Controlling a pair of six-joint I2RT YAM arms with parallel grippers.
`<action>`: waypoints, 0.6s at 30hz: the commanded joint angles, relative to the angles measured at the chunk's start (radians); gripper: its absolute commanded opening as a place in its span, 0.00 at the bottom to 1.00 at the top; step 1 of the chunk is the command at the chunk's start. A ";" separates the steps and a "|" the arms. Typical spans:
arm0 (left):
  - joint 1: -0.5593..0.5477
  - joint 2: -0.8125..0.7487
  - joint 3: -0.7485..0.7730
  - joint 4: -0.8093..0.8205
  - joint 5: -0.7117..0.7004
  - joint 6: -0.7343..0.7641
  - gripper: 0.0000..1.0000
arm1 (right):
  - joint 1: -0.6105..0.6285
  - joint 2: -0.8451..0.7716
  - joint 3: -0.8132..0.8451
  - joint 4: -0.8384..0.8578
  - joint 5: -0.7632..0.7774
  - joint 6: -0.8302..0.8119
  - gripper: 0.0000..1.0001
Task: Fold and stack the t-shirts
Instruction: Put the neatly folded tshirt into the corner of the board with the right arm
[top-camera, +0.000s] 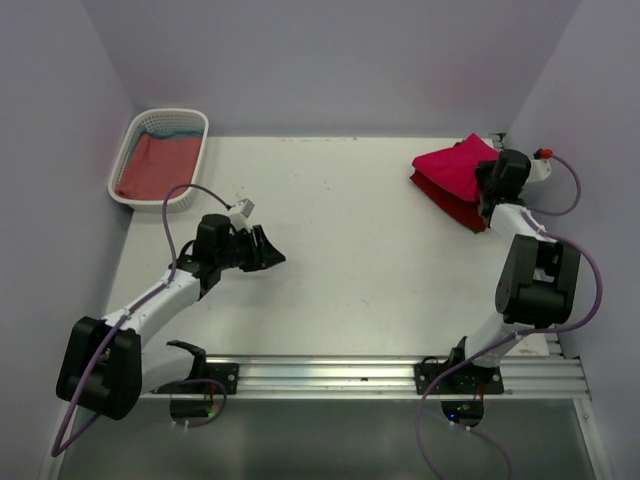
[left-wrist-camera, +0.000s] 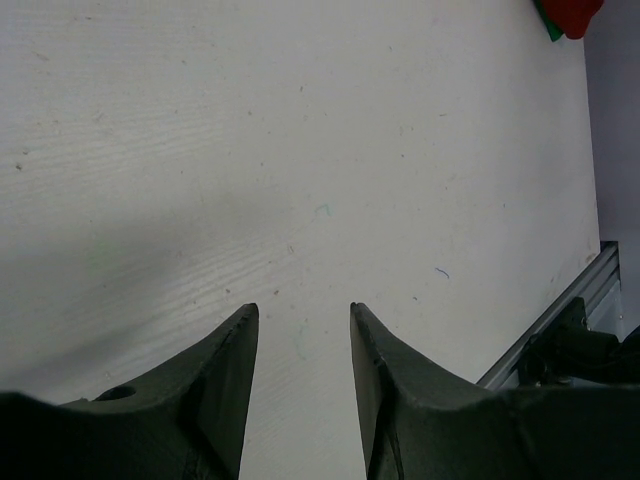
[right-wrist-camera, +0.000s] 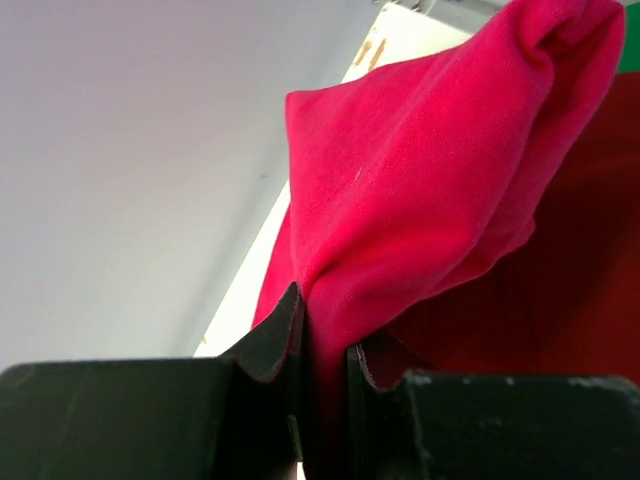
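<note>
A bright crimson t-shirt (top-camera: 455, 165) lies folded on a darker red t-shirt (top-camera: 462, 210) at the table's far right. My right gripper (top-camera: 489, 185) is shut on the crimson shirt's edge; in the right wrist view the cloth (right-wrist-camera: 440, 170) bunches up from between the jaws, with the darker red shirt (right-wrist-camera: 560, 310) and a sliver of green cloth (right-wrist-camera: 630, 50) beneath. My left gripper (top-camera: 272, 250) is open and empty over bare table at the left-centre; its fingers (left-wrist-camera: 225, 360) frame only tabletop. A dusty-red t-shirt (top-camera: 155, 165) and a blue one (top-camera: 175, 130) lie in the basket.
The white slatted basket (top-camera: 195, 160) stands at the far left corner. The side walls are close to both table edges. A metal rail (top-camera: 360, 375) runs along the near edge. The stack's corner shows far off in the left wrist view (left-wrist-camera: 570, 15).
</note>
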 joint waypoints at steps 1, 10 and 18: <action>-0.001 -0.037 -0.013 0.035 0.009 -0.001 0.45 | -0.002 -0.032 0.111 -0.159 0.107 -0.082 0.00; -0.001 -0.071 -0.010 0.028 0.007 -0.004 0.45 | 0.001 -0.014 0.148 -0.286 0.172 -0.170 0.43; -0.001 -0.078 -0.012 0.000 0.013 -0.008 0.45 | 0.107 -0.165 0.182 -0.429 0.309 -0.349 0.99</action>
